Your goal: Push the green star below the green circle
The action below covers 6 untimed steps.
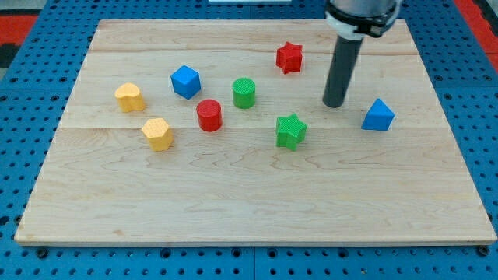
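The green star (291, 130) lies on the wooden board, to the lower right of the green circle (244, 92). The two are apart. My tip (335, 104) rests on the board to the upper right of the green star, with a gap between them. It is well to the right of the green circle and touches no block.
A red star (289, 57) lies at the upper middle. A blue triangular block (378, 115) is right of my tip. A red circle (208, 115) and a blue cube (186, 81) lie left of the green circle. Two yellow blocks (130, 96) (158, 133) lie at the left.
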Motion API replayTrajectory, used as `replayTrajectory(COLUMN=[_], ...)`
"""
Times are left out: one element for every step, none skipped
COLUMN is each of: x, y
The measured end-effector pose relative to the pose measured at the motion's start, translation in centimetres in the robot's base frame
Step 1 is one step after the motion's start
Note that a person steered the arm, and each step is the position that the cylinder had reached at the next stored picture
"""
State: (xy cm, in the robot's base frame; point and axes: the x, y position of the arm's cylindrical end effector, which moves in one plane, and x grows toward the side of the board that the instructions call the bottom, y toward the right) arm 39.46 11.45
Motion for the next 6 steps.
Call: replayTrajectory(x=[0.0,1.0,5.0,6.2,4.8,4.7], y=[-3.4,-4.2,-3.4,-4.4,-6.4,-7.6])
